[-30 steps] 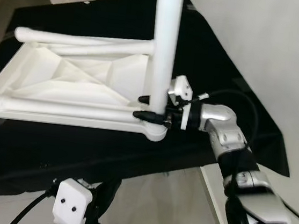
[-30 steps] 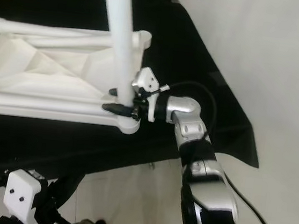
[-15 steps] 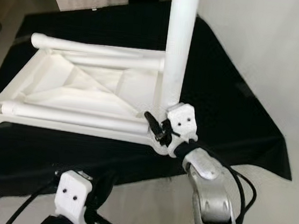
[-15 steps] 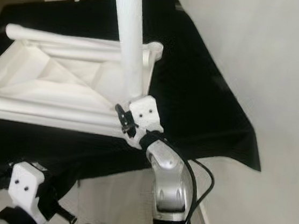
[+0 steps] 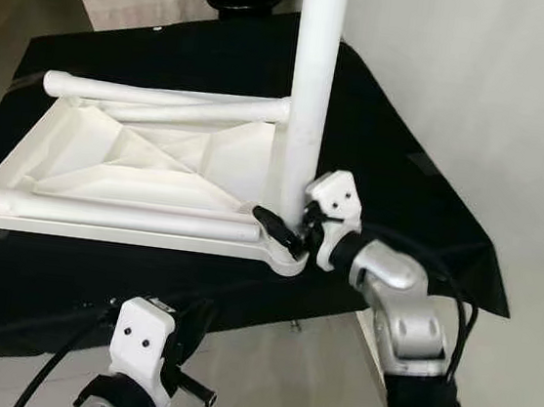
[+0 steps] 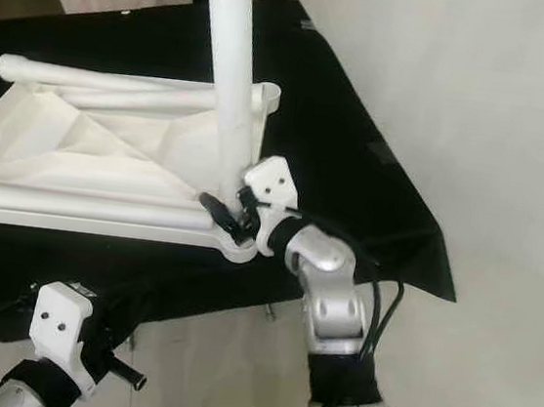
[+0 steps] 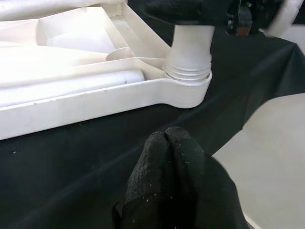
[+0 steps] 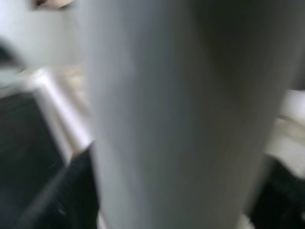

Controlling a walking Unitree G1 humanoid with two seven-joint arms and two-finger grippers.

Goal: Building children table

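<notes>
Nearest to us, the left claw [image 7: 167, 157] hangs low at the front edge of the black cloth [image 5: 144, 287], its two fingers pressed together on nothing, pointing at the tabletop's near corner.

Just beyond, the right claw [image 5: 287, 231] is at the base of the upright leg [image 5: 308, 100], fingers either side of the tube just above the corner socket [image 7: 188, 74]. The wrist view is a blur of white tube at very close range, so it looks clamped on the leg, though actual contact can't be confirmed.

Then the tabletop [image 5: 129, 163] itself: white plastic, lying upside down on the cloth, ribs showing. Three more legs lie flat on it, one along the near rim [image 5: 123, 214], two along the far rim [image 5: 166, 96].

So the step in hand looks like seating this first leg. Thread rings still show above the socket, which suggests it isn't fully home. The next move calls for more turning, the tube kept vertical, and probably the left claw steadying the tabletop so it doesn't spin on the cloth.
</notes>
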